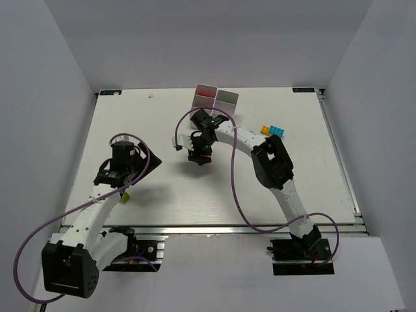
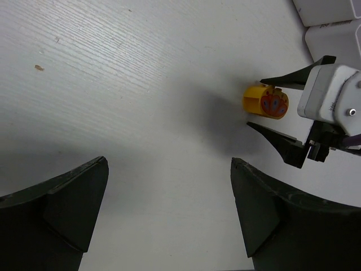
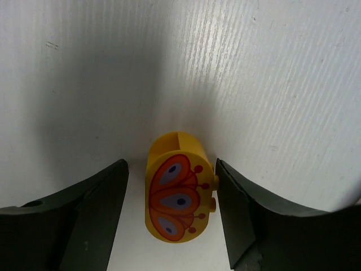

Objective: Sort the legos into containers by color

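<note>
A yellow brick [image 3: 179, 195] with an orange butterfly print lies on the white table between the fingers of my right gripper [image 3: 170, 166]. The jaws are open around it: the right finger is at its studs and a gap shows on the left. In the top view this gripper [image 1: 199, 156] is at mid-table, just in front of the containers [image 1: 216, 91]. The left wrist view also shows the brick [image 2: 265, 101]. My left gripper [image 2: 169, 164] is open and empty over bare table, at the left in the top view [image 1: 120, 185]. A yellow-and-cyan brick group [image 1: 273, 130] lies at the right.
A small lime piece [image 1: 125, 197] lies by the left arm. White bin corners [image 2: 333, 17] show at the top right of the left wrist view. Purple cables loop over both arms. Grey walls enclose the table on three sides.
</note>
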Available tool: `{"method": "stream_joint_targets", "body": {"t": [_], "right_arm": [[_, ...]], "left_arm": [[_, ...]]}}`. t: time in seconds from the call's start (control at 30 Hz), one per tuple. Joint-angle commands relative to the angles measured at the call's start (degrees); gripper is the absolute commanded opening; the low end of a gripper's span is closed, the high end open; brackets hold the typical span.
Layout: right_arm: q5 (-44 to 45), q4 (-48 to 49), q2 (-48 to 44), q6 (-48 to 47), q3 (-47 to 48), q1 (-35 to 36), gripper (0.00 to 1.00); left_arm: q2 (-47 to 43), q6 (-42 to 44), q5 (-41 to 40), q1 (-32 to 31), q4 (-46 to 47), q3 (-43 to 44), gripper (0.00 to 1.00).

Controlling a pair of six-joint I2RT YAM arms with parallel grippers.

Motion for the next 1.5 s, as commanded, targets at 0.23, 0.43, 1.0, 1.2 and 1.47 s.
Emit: {"method": "stream_joint_targets", "body": {"t": [0.23,0.43,1.0,1.2,1.47], "right_arm": [[-1.54,0.94,-1.16,-1.03,0.53,0.3,0.4],[-5.05,10.74,-9.94,3.18,-6.67,-1.01,0.18],[-5.93,60.34,-23.5,39.22,-25.49,-18.15,0.0],[-9.46,68.62,-18.14,45.47,-21.99,-20.79,0.0],[-6.47,68.27,-12.68,44.15,-17.14,-21.05,0.03]], "left_arm": [[-3.67,-0.02,-1.16,0.29,-1.92,-0.37,0.98],[-4.02,-0.28,-1.07,0.2,-1.83,-0.46,0.98],[-1.82,-0.99,2.36,0.29,2.3,-1.61,0.98],[-1.73,-0.99,1.92,0.2,1.68,-1.43,0.98],[-2.17,-1.51,1.57,0.29,1.5,-1.69,0.98]]}}
